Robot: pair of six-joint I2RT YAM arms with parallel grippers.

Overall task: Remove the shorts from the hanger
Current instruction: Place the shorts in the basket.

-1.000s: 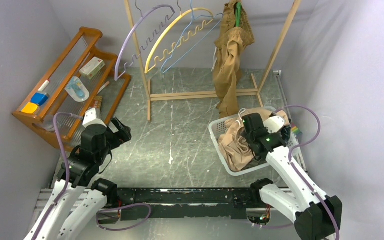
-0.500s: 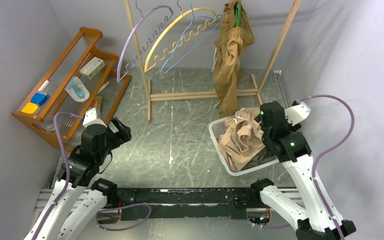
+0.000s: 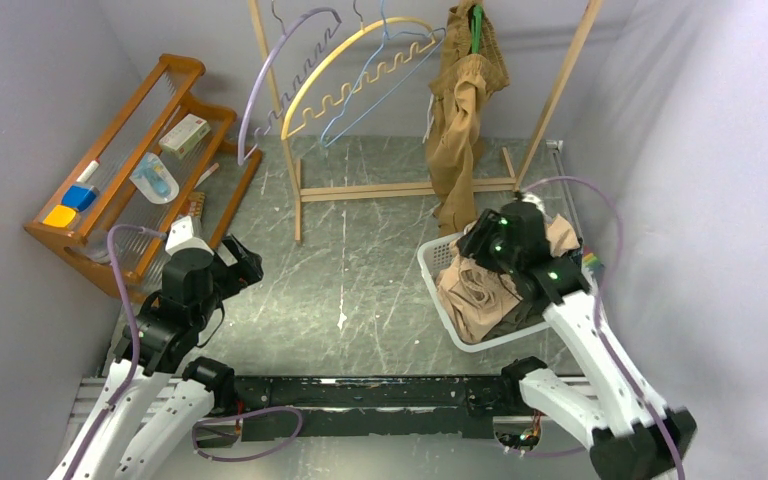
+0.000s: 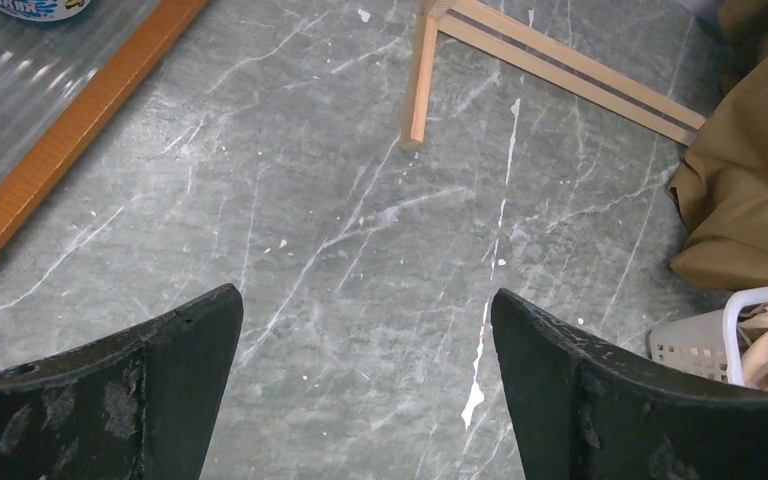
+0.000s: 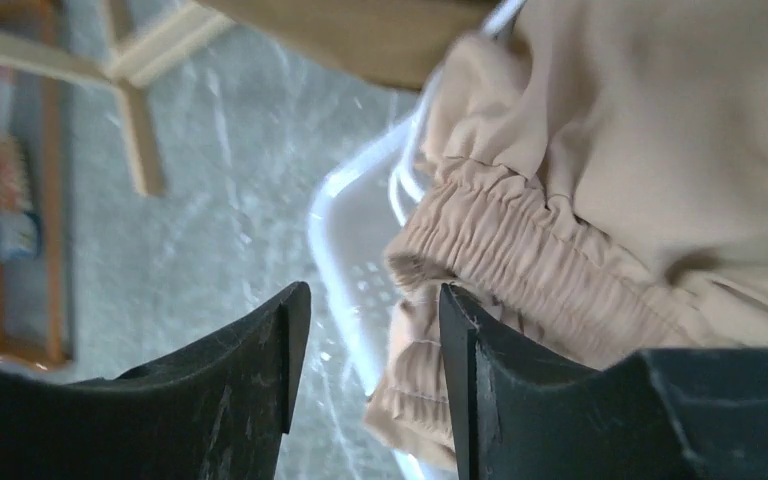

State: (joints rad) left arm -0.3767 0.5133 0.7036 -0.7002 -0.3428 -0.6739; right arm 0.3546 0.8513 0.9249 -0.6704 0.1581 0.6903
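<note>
Tan-brown shorts [image 3: 463, 105] hang from a green hanger [image 3: 476, 28] on the wooden rack [image 3: 405, 187], reaching down to the floor. Their lower part shows in the left wrist view [image 4: 750, 190]. Light beige shorts [image 3: 472, 292] lie in the white basket [image 3: 426, 258], over a dark olive patch [image 3: 513, 318]. No navy shorts show. My right gripper [image 3: 472, 242] hovers over the basket's far left side, open and empty. In its wrist view the right gripper [image 5: 370, 305] is beside the beige elastic waistband [image 5: 520, 225] and the basket rim [image 5: 345, 215]. My left gripper [image 3: 247, 264] is open and empty above the floor [image 4: 365, 300].
Three empty hangers, lilac [image 3: 270, 85], yellow [image 3: 345, 65] and blue [image 3: 385, 85], hang on the rack's left part. An orange wooden shelf [image 3: 110, 215] with small items stands at the left. The rack's foot [image 4: 418, 85] stands ahead of the left gripper. Grey walls close in on both sides.
My right arm rose from the basket, swung out to the right, then came back left and towards the rack; its gripper now sits over the basket's far left side. The left arm has not moved.
</note>
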